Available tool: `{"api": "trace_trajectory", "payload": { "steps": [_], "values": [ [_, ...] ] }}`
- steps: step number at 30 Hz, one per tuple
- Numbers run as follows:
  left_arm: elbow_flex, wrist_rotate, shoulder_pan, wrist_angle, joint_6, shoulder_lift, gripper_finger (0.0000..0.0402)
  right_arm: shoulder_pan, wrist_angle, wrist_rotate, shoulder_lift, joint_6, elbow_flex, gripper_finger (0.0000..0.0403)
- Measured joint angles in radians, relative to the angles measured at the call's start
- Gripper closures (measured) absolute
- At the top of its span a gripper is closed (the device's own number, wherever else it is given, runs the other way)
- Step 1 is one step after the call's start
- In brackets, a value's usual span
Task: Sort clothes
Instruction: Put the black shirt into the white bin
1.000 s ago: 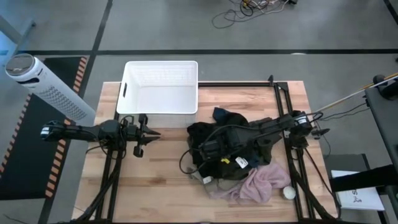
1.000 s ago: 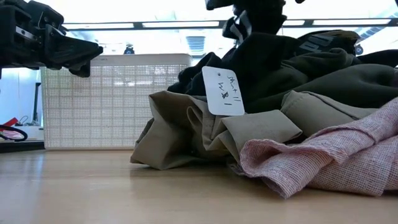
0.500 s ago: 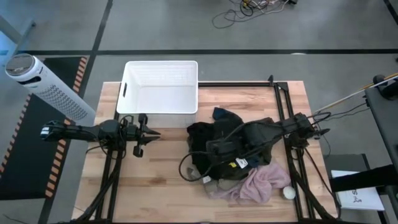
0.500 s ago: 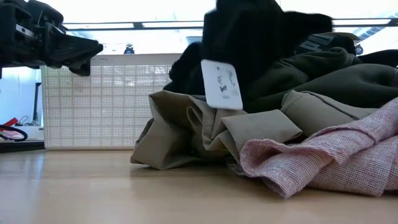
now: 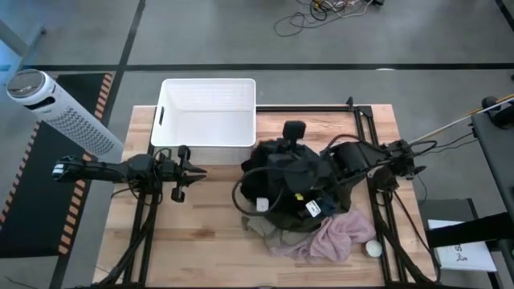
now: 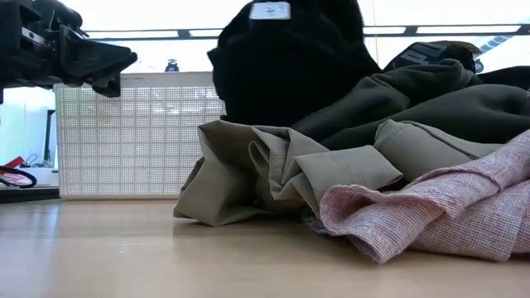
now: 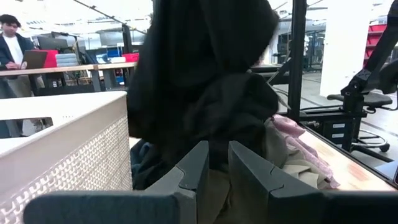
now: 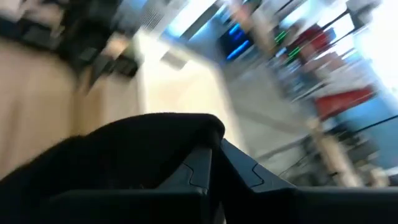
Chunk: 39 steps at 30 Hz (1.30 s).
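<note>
My right gripper (image 5: 289, 144) is raised over the clothes pile and shut on a black garment (image 5: 283, 175), which also shows in the low view (image 6: 290, 74) and the left wrist view (image 7: 199, 81). A white label (image 6: 269, 10) sits near its top. Below it lie an olive garment (image 6: 431, 99), a khaki garment (image 6: 273, 174) and a pale pink garment (image 5: 333, 237), resting on the table. My left gripper (image 5: 195, 171) hovers left of the pile, slightly open and empty. My right gripper pinches a bunched fold of the black garment (image 8: 186, 134) between its two fingers (image 8: 249, 171). The garment hangs below the fingers in a dark mass, and its lower part (image 6: 273, 108) rests on the pile.
A white plastic basket (image 5: 165, 112) stands at the far edge of the table, behind my left gripper. A small white ball (image 5: 373, 249) lies near the front right. A white perforated cylinder (image 5: 60, 112) stands off the table's left. A person (image 7: 12, 37) is far behind.
My right gripper has gone up from the pile with the black garment. The garment's top and its white label have risen high, drawn up into a hanging mass, while its lower part stays on the pile. The other clothes have kept still.
</note>
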Motion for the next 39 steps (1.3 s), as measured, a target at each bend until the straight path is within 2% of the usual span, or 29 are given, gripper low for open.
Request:
{"api": "trace_trajectory", "payload": {
  "steps": [4, 8, 11, 14, 19, 26, 30, 39],
  "values": [
    [0.000, 0.000, 0.000, 0.004, 0.000, 0.002, 0.0351, -0.015, 0.336, 0.060, -0.003, -0.294, 0.000, 0.0403],
    [0.000, 0.000, 0.000, 0.006, 0.001, 0.003, 0.0351, -0.051, 0.680, 0.060, -0.003, -0.611, 0.000, 0.0403],
    [0.000, 0.000, 0.000, 0.006, 0.001, 0.003, 0.0351, -0.093, 0.904, 0.027, -0.005, -0.795, 0.000, 0.0403],
    [0.000, 0.000, 0.000, 0.006, 0.001, 0.004, 0.0351, -0.142, 1.049, -0.048, -0.007, -0.890, 0.000, 0.0403],
    [0.003, 0.000, 0.000, 0.004, 0.015, 0.005, 0.0351, -0.224, 1.198, -0.171, -0.007, -0.948, 0.000, 0.0403],
    [0.005, 0.000, 0.000, 0.004, 0.020, 0.013, 0.0351, -0.337, 1.369, -0.347, -0.007, -0.943, 0.000, 0.0403],
    [0.006, -0.001, 0.000, 0.005, 0.039, 0.019, 0.0351, -0.398, 1.479, -0.426, -0.008, -0.886, 0.000, 0.0403],
    [0.008, -0.001, 0.000, 0.011, 0.047, 0.036, 0.0351, -0.498, 1.606, -0.600, -0.009, -0.736, 0.000, 0.0403]
  ]
}}
